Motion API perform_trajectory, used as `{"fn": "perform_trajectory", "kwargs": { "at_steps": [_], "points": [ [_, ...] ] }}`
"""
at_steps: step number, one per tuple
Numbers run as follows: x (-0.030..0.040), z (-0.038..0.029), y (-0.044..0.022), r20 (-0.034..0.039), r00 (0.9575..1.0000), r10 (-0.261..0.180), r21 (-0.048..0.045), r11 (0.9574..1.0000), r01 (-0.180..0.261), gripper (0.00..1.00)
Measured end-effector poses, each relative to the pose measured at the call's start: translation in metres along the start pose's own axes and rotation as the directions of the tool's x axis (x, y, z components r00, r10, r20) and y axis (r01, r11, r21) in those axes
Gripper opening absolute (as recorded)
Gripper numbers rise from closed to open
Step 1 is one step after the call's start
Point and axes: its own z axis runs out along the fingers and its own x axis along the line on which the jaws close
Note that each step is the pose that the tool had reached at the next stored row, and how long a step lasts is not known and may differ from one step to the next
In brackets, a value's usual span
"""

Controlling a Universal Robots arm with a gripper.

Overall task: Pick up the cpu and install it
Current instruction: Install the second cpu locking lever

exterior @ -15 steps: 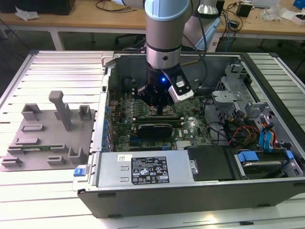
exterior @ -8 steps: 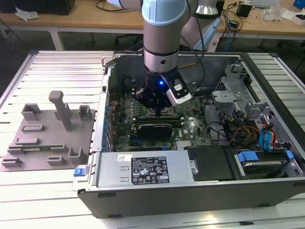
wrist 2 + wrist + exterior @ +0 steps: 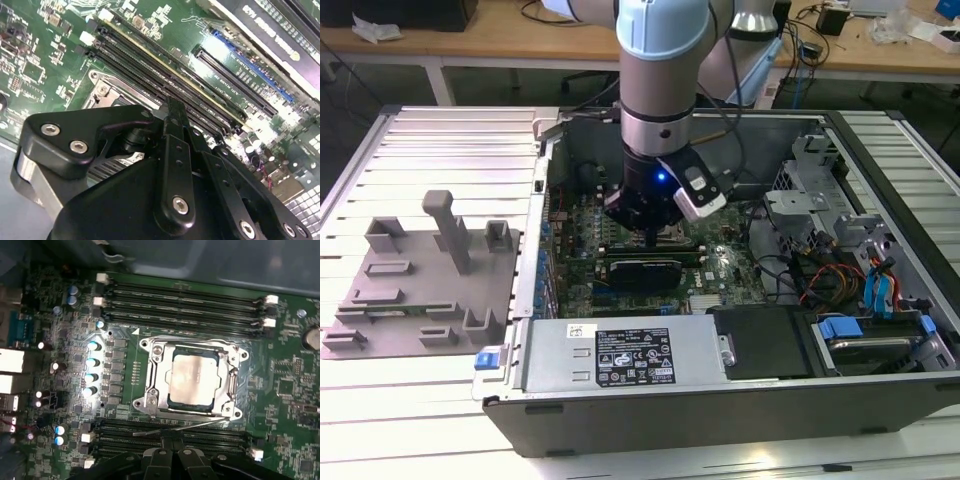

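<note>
Looks well along (a judgement from how things lie): cpu (image 3: 194, 377) resting flat and square inside the metal socket (image 3: 152, 375) on the green board (image 3: 295, 390), pale top facing up, rows of memory slots (image 3: 185, 302) flanking it on two sides. No longer any picking up to do, it seems; left, perhaps, only the clamping down, with the thin wire lever (image 3: 190, 424) lying across the socket's edge and not plainly latched. Hovers just beside that lever, the gripper (image 3: 172, 442), fingers drawn together to a point and gripping nothing. In the exterior view, open computer case (image 3: 720, 420) at centre, holding board, labelled power box (image 3: 630, 355) at six o'clock and drive bay (image 3: 860, 340) toward four; outside it, at nine o'clock, grey tray (image 3: 410, 300) with its posts.
</note>
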Motion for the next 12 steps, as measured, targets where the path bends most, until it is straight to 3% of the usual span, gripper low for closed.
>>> {"fn": "perform_trajectory", "kwargs": {
  "at_steps": [3,8,12],
  "points": [
    [0.0032,0.002,0.0004,0.0009,0.9999,-0.016,-0.007,0.9998,0.016,0.11],
    [0.0104,0.0041,0.0019,0.0039,0.9998,-0.02,-0.0287,0.9994,0.02,0.11],
    [0.0109,0.0089,0.0028,0.0046,0.9998,-0.019,-0.0337,0.9992,0.019,0.11]
  ]
}}
